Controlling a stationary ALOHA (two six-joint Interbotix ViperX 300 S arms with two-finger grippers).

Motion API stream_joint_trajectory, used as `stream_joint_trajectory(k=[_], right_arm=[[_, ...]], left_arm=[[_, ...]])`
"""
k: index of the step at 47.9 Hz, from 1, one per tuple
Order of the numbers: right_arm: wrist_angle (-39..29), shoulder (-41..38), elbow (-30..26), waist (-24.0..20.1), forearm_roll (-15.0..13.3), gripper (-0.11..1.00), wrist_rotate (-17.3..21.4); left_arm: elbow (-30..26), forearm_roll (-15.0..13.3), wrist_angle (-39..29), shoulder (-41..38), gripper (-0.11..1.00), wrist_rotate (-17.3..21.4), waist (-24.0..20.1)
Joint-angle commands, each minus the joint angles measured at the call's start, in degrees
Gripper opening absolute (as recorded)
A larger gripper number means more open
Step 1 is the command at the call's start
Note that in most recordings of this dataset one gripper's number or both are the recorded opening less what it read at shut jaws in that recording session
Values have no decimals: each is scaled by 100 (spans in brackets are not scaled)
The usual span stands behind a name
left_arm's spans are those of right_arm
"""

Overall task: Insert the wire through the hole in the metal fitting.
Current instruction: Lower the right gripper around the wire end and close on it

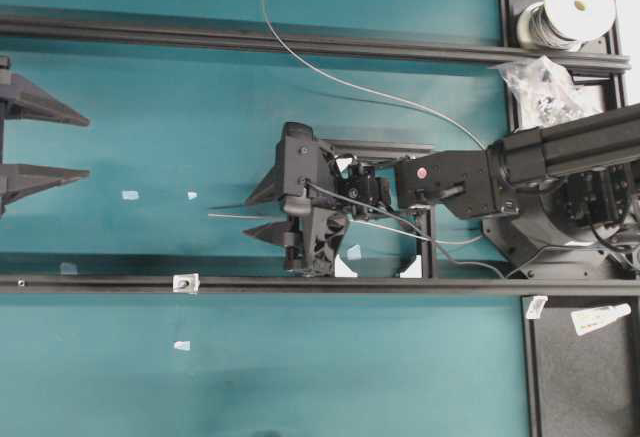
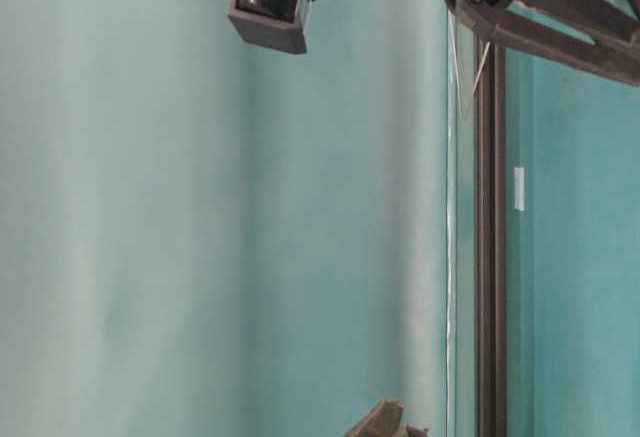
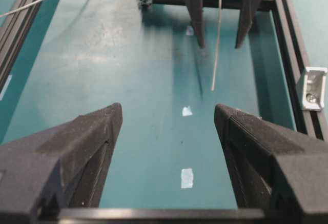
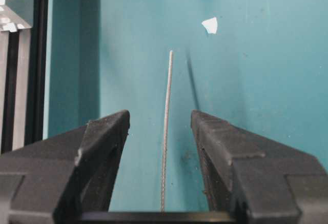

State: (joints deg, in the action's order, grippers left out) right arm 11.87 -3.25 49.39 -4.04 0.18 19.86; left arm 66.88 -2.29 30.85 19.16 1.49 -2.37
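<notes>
**Wire free end over the mat, fitting on the rail**

The thin silvery wire (image 1: 228, 215) points its straight end leftward above the teal mat. The small shiny metal fitting (image 1: 185, 282) sits on the lower black rail (image 1: 100, 282), well apart; its hole can be made out.

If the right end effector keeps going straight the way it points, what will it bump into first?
Probably the left end effector, though far off. The right end effector points left across bare teal table, the wire sticking out ahead. The metal fitting sits off that line. Depth is unclear.
</notes>
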Motion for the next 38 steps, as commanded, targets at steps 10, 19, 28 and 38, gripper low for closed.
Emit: stream_joint_trajectory(k=[10,19,28,38], right_arm=[[44,18,-53,-18,18,61,18],[53,-35,-53,-18,18,61,18],[53,-62,-79,-18,18,58,9],[132,-62,-53,-18,18,15,0]], left_arm=[[-35,0,26,26,95,-9,-9],[-35,0,26,26,95,-9,-18],[-35,0,26,35,95,-9,-18],[-35,0,26,26,95,-9,-18]])
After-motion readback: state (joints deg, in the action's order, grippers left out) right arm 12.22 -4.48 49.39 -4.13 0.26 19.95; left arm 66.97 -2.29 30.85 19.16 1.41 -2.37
